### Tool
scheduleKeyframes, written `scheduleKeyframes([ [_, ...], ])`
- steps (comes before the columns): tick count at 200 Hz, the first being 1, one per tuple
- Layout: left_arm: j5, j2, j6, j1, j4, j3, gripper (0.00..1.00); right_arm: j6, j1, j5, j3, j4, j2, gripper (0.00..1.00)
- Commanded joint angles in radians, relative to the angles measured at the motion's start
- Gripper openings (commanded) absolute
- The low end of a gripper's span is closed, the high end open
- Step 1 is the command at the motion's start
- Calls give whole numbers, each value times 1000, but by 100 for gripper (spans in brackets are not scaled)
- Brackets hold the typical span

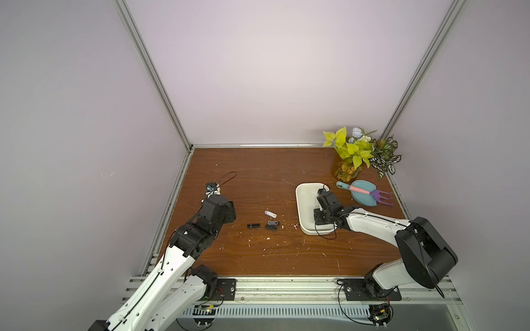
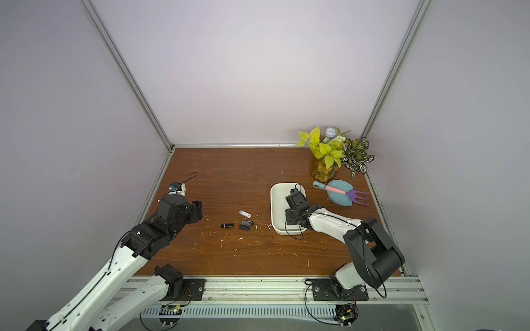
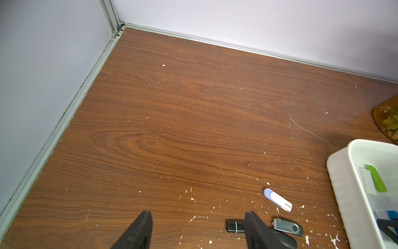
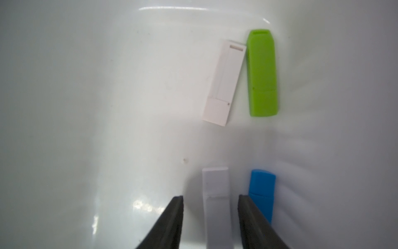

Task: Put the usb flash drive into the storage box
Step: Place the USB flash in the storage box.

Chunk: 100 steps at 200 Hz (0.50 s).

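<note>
Evidently the right gripper [image 4: 210, 196] stands part-open inside the storage box [image 1: 298, 209], holding nothing; the white flash drive [image 4: 215, 185] lies loose between its fingers [image 4: 170, 215], parallel to them. At the box's nine o'clock, a black capped drive [image 3: 234, 226] sits nearer the open, empty left gripper [image 3: 198, 213].

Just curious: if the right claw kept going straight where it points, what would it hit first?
Probably the white flash drive between the right claw's open jaws, in the storage box; depth is unclear.

We are seeing a teal scoop [image 1: 362, 199] lying beside the leafy amber vase [image 1: 344, 170], a pink-and-purple fork [image 1: 370, 193] resting across it.
</note>
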<state>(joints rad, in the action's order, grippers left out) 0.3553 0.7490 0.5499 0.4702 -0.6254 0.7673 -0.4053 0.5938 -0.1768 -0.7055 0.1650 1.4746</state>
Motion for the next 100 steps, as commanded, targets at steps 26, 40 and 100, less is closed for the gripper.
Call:
scheduleKeyframes([
  [26,-14,37,-11,-12,4,-6,67,35,-1,70,-35,-35,-208,50],
  [40,-40,69,-17,-12,10,-5,67,43,-1,55,-11,-85,-287,50],
  [100,-330,327,29,8,190,-10,64,22,-1,7,259,-390,-616,52],
])
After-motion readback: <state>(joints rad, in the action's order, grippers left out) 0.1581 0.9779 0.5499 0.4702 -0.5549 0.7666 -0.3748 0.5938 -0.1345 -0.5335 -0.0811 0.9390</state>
